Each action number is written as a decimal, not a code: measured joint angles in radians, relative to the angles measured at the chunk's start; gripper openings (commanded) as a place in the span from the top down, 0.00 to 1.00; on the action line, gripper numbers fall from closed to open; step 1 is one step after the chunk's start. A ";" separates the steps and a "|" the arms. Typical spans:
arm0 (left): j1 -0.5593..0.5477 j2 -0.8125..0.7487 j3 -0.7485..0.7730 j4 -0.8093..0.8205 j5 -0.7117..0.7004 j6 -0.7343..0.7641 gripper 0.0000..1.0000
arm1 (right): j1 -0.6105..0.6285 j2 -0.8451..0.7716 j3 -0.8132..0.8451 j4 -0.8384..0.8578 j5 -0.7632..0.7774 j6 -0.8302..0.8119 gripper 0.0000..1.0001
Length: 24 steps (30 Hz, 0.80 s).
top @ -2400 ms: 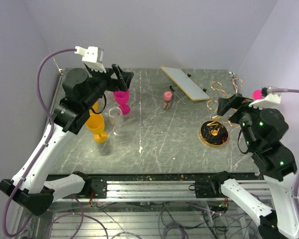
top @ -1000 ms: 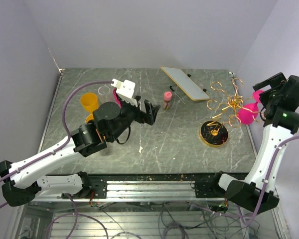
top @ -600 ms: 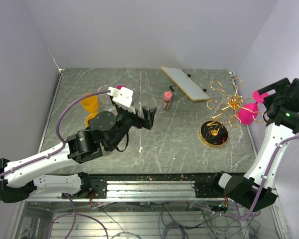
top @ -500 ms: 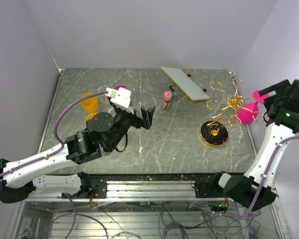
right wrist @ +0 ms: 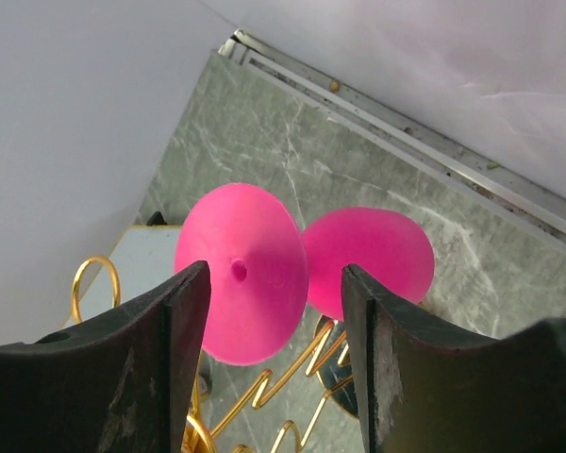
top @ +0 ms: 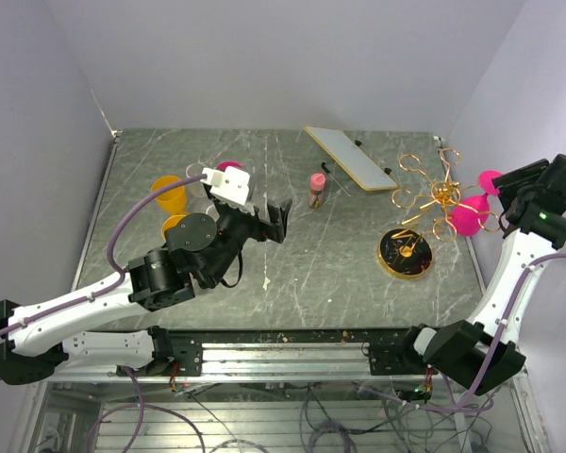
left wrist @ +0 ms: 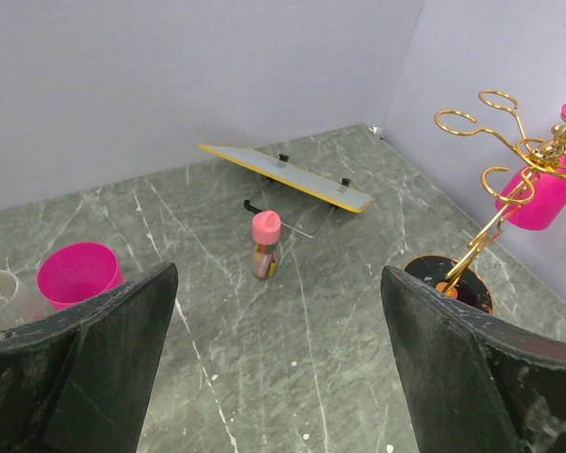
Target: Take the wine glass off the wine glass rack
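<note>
The gold wire wine glass rack (top: 441,193) stands at the right on its round dark base (top: 405,252). A pink wine glass (top: 469,215) hangs upside down from one of its arms. My right gripper (top: 515,192) is open at the glass's foot. In the right wrist view the pink foot (right wrist: 241,274) sits between the open fingers, and the bowl (right wrist: 377,255) shows behind it. My left gripper (top: 281,219) is open and empty above the table's middle. The left wrist view shows the rack (left wrist: 509,142) and the glass (left wrist: 540,193) at far right.
A flat white board (top: 351,158) lies tilted at the back. A small pink-capped bottle (top: 317,187) stands mid-table. A pink cup (top: 228,168), orange cups (top: 169,192) and a clear glass (top: 200,184) stand at the left. The side wall is close behind the right arm.
The left arm has swung from the cups at the left to the table's middle. The right gripper has come down to the hanging glass's foot and has shifted slightly in the last second.
</note>
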 measured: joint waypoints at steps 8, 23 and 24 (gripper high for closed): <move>0.000 0.008 -0.001 0.004 0.000 0.004 0.01 | -0.006 0.011 -0.038 0.030 -0.022 0.010 0.63; 0.000 0.010 -0.001 0.004 0.001 0.004 0.01 | -0.012 -0.004 -0.037 0.051 -0.069 0.047 0.94; 0.000 0.010 -0.001 0.004 0.001 0.004 0.01 | -0.012 -0.004 -0.037 0.049 -0.069 0.050 0.95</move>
